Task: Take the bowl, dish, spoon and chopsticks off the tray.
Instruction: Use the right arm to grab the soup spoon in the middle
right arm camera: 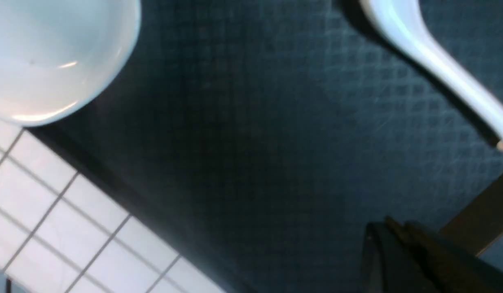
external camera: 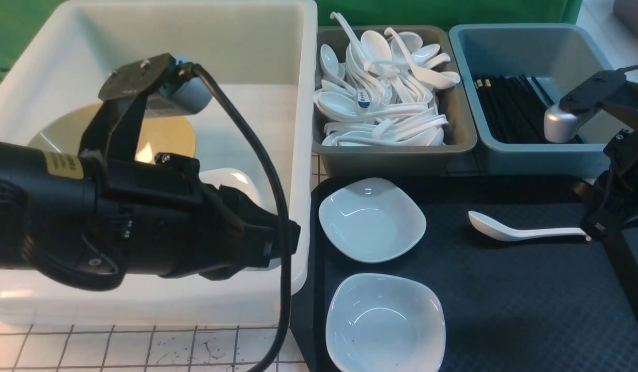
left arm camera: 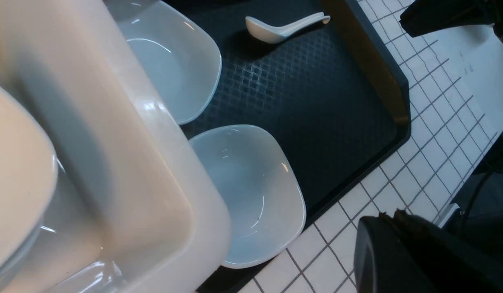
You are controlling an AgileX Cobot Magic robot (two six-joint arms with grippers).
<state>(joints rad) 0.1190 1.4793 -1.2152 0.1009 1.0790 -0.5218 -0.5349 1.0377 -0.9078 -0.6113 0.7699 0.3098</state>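
Observation:
The mustard-yellow bowl (external camera: 161, 135) sits inside the big white bin (external camera: 277, 41), partly hidden by my left arm. My left gripper (external camera: 294, 237) (left arm camera: 392, 213) is shut and empty, held over the bin's right wall. Two white dishes (external camera: 371, 219) (external camera: 385, 323) lie on the left of the black tray (external camera: 504, 310). The white spoon (external camera: 504, 232) (right arm camera: 430, 57) lies on the tray's right part. My right gripper (external camera: 591, 230) (right arm camera: 399, 223) hovers by the handle's end, fingertips close together, nothing between them. Black chopsticks (external camera: 510, 108) lie in the blue bin (external camera: 535, 155).
A grey bin (external camera: 396, 155) heaped with white spoons stands behind the tray. Another white dish (external camera: 236, 182) rests in the white bin. White tiled table (external camera: 117, 349) shows in front of the bin and along the tray's edge (left arm camera: 398, 118).

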